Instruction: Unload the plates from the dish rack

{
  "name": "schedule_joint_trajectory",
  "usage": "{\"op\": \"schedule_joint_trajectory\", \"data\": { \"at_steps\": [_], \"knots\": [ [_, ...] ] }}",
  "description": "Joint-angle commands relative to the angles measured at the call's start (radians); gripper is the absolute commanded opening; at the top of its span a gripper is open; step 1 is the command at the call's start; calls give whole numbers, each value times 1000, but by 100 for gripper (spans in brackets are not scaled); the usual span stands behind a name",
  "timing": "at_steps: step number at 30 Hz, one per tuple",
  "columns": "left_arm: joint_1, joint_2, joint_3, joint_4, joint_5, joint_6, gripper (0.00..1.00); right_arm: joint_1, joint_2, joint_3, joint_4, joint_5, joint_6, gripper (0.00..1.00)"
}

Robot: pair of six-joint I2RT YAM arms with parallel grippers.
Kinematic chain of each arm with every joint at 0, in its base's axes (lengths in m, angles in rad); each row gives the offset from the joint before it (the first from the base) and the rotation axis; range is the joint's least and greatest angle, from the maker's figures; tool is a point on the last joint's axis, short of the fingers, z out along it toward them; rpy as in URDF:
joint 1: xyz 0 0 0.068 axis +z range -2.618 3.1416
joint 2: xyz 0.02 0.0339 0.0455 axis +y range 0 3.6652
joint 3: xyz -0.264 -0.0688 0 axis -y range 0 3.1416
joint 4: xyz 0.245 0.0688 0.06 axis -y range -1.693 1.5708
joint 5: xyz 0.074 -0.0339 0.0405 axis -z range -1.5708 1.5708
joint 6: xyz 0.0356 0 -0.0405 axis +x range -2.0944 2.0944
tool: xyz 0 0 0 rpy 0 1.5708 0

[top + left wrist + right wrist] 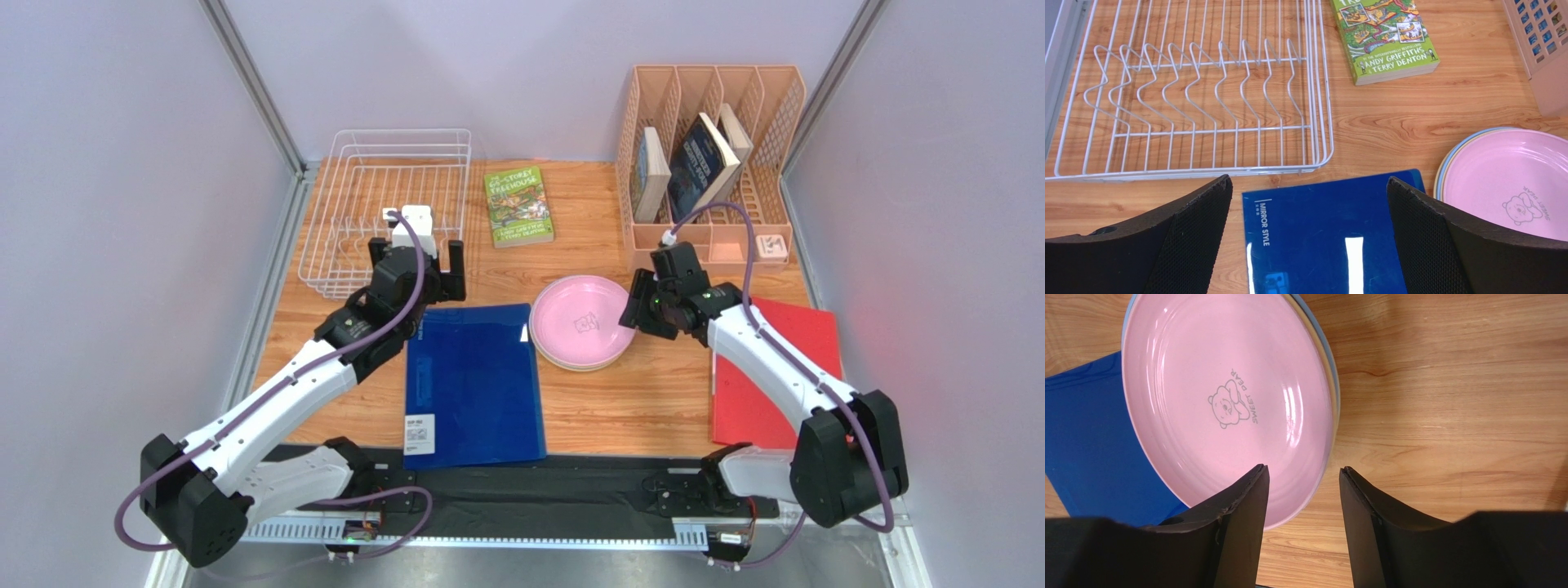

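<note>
Centrally, a pink round plate (579,319) (1217,367) with a small bear mark is seen face up on top of a stack, a light blue plate's rim (1335,386) showing just beneath it. The stack is laid on the wooden table (638,404), its left edge overlapping a corner of the glossy dark blue folder (472,386) (1327,239). It lies well apart from the white wire dish rack (388,162) (1198,131), which is set at the far left.

The right gripper (638,306) (1303,474) is held released at the stack's right edge. Its two fingers are parted, and in the wrist view the plates' rim is seen in the gap between them. Whether either finger touches the rim cannot be told.

The left gripper (432,272) (1309,196) is spread wide with nothing gripped. It is positioned over the folder's far edge, just in front of the rack's near rim, and the pink plate is seen off to its right.

A green paperback book (518,206) lies beside the rack. A peach plastic lattice organiser (770,110) holding books is placed at the far right. A flat red folder (803,328) lies under the right arm.
</note>
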Motion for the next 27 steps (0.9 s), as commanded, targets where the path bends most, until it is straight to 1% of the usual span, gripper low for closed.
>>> {"op": "schedule_joint_trajectory", "data": {
  "at_steps": [1, 7, 12, 14, 17, 21, 27],
  "knots": [
    [-3, -16, 6, 18, -5, 21, 100, -1, -93, 42, -44, 123, -13, 52],
    [-3, -48, 9, 22, -1, 29, 100, -1, -230, 19, 6, 301, -54, 52],
    [-3, -61, 52, -3, -30, 69, 100, 1, -418, -93, 178, 429, -143, 51],
    [-3, -59, 79, -37, -56, 81, 100, 1, -492, -138, 274, 430, -183, 52],
    [-2, -71, 92, -55, -56, 93, 100, 1, -547, -172, 321, 408, -252, 54],
    [-3, -100, 93, -52, -54, 101, 100, 3, -593, -156, 315, 386, -281, 55],
    [-3, -108, 100, -49, -54, 95, 100, -1, -571, -115, 295, 368, -306, 56]
  ]
}}
